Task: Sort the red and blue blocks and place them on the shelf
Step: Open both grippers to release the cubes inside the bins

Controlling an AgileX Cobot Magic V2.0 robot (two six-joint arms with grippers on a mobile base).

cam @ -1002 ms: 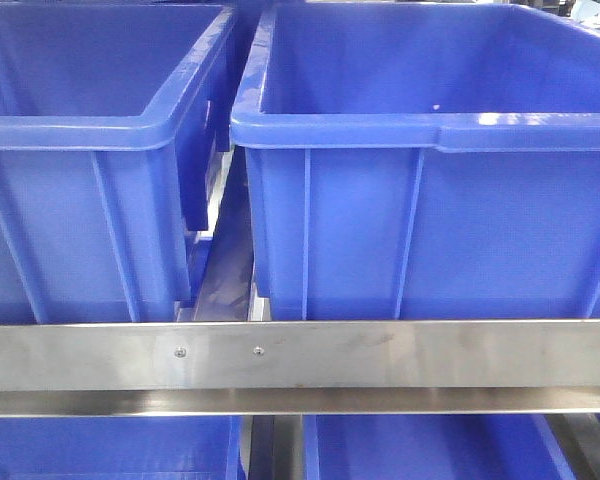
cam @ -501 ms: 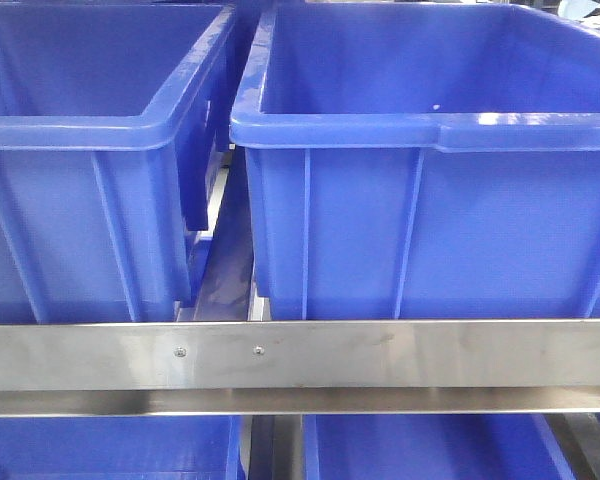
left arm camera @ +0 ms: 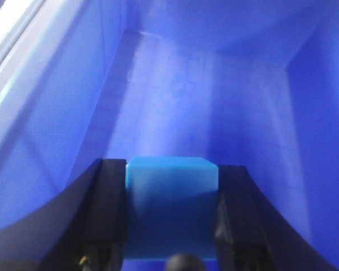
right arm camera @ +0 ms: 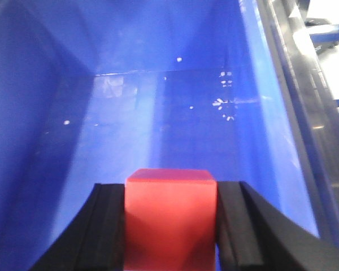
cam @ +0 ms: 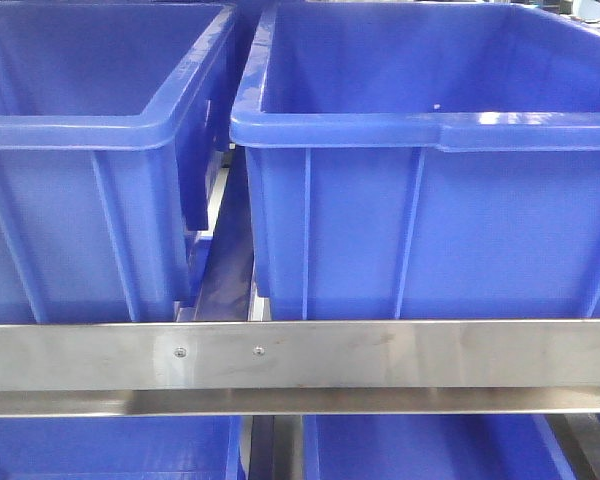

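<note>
a: since both cubes are already sitting in the jaws, the relation that's deciding the next move is onward: each block to its bin. left gripper (left arm camera: pixel 170 217) is clamping the light blue block (left arm camera: pixel 170 197) between its two black fingers (left arm camera: pixel 108 214), pads touching both side faces, no gap showing.

b: and the right?

a: same story. right gripper (right arm camera: pixel 170 217) is squeezing the red block (right arm camera: pixel 169 209) flush on both sides. red is sitting at 6 o'clock in the right wrist view, with the open floor of a dark-blue bin (right arm camera: pixel 158 113) running toward 12. light blue is sitting at 6 in the left wrist view, with another bin's interior (left arm camera: pixel 214 101) stretching to 12.

b: long axis?

a: they're cubes, so none worth aligning. each arm is already carrying its own block, so neither is nearer.

b: anything in the bins?

a: not seeing any object in either. right one is showing pale specks on the floor around 1 o'clock, can't tell if dust or glare. left one is too blurred to say more.

b: front cam?

a: mostly showing the shelf (cam: pixel 300 355) crossbar with its two screws, two big blue bins (cam: pixel 420 220) above it and more below. just a bit of the gripper and the red block showing at the top right corner, so i can't tell which bins the wrists are facing.

b: height over the floor?

a: can't judge. i'm guessing release comes after the carry; the bounce risk is depending on the drop height.
</note>
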